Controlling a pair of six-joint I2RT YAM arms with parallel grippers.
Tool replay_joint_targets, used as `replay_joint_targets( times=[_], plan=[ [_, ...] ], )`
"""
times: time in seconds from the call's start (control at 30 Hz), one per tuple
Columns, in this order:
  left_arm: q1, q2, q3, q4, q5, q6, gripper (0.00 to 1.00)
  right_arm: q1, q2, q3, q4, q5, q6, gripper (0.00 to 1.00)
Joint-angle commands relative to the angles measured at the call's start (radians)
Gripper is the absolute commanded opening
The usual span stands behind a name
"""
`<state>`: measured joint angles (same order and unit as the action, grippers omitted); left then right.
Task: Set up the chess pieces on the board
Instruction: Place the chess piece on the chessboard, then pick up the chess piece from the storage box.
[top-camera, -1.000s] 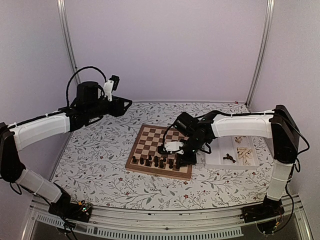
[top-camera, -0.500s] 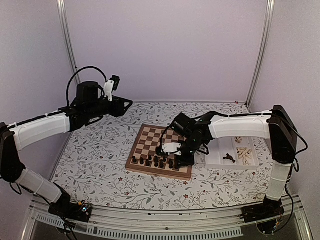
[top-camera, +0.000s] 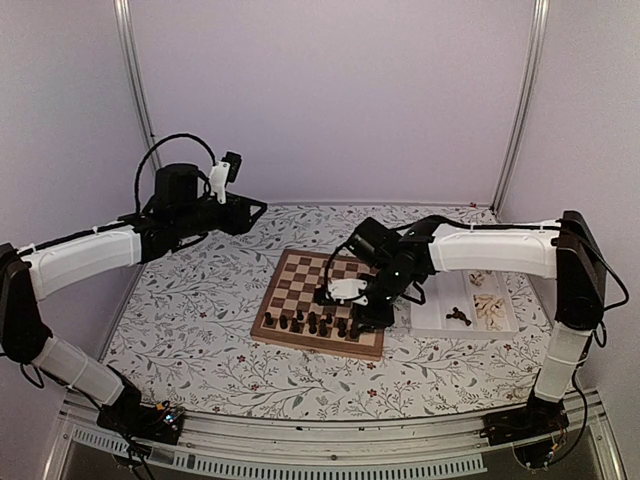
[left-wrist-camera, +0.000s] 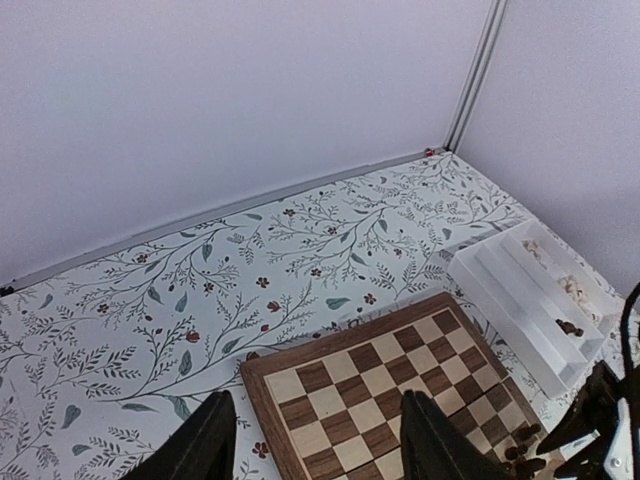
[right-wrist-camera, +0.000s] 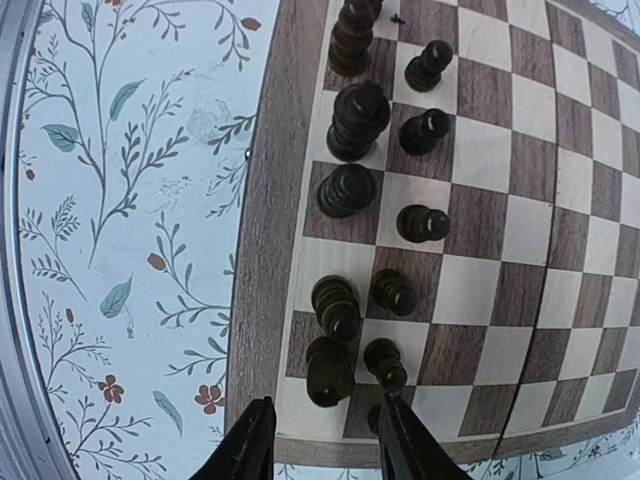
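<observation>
Floral-cloth table (top-camera: 190, 320); board (top-camera: 300, 272) centre, dark chess pieces (right-wrist-camera: 355, 120) in its two near rows, white tray (top-camera: 435, 318) alongside. Right gripper (right-wrist-camera: 327, 405) parted over corner pieces, gripping none. Left gripper (left-wrist-camera: 317, 400) raised, parted, empty

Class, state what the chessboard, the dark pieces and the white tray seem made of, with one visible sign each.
Board: likely wood, satin; grain streaks on its border. Dark pieces: probably stained turned wood, glossy; ringed profiles, highlights. Tray: seemingly white plastic; thin smooth walls.
</observation>
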<state>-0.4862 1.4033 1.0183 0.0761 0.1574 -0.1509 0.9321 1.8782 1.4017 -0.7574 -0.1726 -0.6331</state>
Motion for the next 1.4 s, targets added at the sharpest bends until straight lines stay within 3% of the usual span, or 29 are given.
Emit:
replay_joint_targets(
  times=[0.0, 0.17, 0.33, 0.47, 0.7, 1.37],
  plan=[
    [-0.002, 0.029, 0.029, 0.013, 0.036, -0.004, 0.57, -0.061, -0.124, 0.028, -0.019, -0.019, -0.002, 0.38],
    [-0.013, 0.057, 0.039, 0.027, 0.149, 0.002, 0.49, -0.285, -0.254, -0.082, -0.005, -0.029, -0.021, 0.38],
    [-0.04, 0.074, 0.05, 0.027, 0.213, 0.038, 0.48, -0.546, -0.372, -0.245, 0.011, -0.029, -0.098, 0.36],
    [-0.055, 0.101, 0.063, 0.022, 0.251, 0.05, 0.48, -0.67, -0.39, -0.332, 0.008, -0.011, -0.133, 0.34],
    [-0.09, 0.165, 0.111, -0.016, 0.279, 0.044, 0.47, -0.687, -0.361, -0.423, 0.033, 0.107, -0.083, 0.32],
    [-0.121, 0.174, 0.126, -0.059, 0.261, 0.071, 0.48, -0.643, -0.222, -0.453, 0.0, 0.146, -0.002, 0.31]
  ],
)
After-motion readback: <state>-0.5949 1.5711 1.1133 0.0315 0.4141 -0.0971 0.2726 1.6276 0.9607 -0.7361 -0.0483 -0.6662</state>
